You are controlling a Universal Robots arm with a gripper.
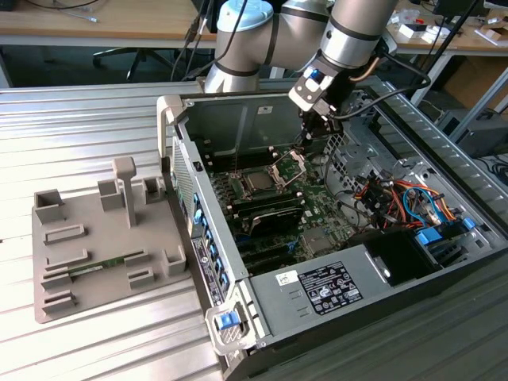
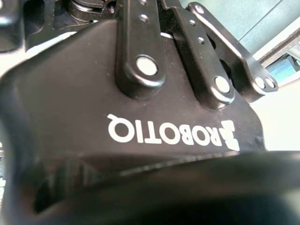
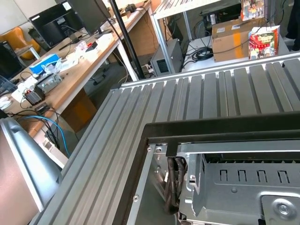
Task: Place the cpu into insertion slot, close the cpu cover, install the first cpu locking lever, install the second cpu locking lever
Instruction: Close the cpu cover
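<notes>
In the exterior view the cpu (image 1: 258, 183), a small silvery square, lies flat in the insertion slot (image 1: 243, 179) on the green board inside the open computer case. The cpu cover (image 1: 290, 164), a thin silver frame, stands tilted up and open at the slot's edge on the exterior view's right. My gripper (image 1: 307, 143) reaches down from above, and its tip is right at the cover's raised upper edge. I cannot tell whether it touches the cover. The gripper's black body (image 2: 140, 117) is seen close up in the second wrist view.
The case (image 1: 171, 119) lies open on a ribbed metal table (image 1: 79, 127). A grey fixture tray (image 1: 95, 246) sits on the exterior view's left. A white-labelled grey box (image 1: 333, 286), coloured cables (image 1: 397, 198) and long black memory slots (image 1: 274, 214) crowd the board. The case's black rim (image 3: 211, 129) shows in the first wrist view.
</notes>
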